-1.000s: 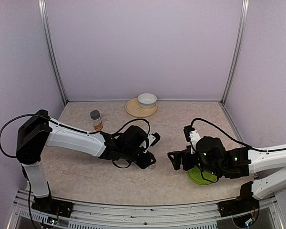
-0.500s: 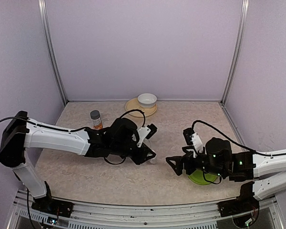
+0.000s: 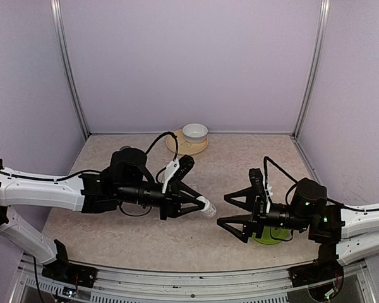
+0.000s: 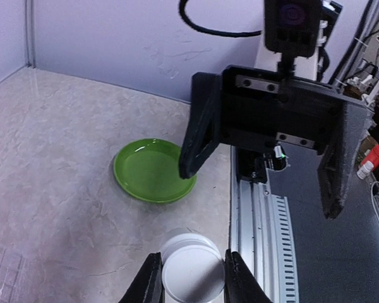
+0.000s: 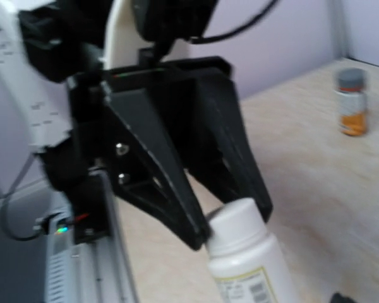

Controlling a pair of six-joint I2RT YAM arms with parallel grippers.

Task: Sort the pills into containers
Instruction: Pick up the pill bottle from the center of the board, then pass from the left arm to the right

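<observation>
My left gripper [image 3: 201, 205] has swung up and round, clenched on the white bottle [image 3: 209, 209], base [image 4: 191, 278] toward my right gripper [image 3: 223, 212], whose jaws gape just in front. The pills don't show; maybe inside. Bottle looks light, hard, slippery: grip the cap's sides.

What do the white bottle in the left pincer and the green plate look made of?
White bottle: probably opaque plastic; smooth satin surface, moulded cap, printed label. Green plate: glossy plastic or glazed ceramic, can't tell; uniform colour, soft highlights on rim.
</observation>
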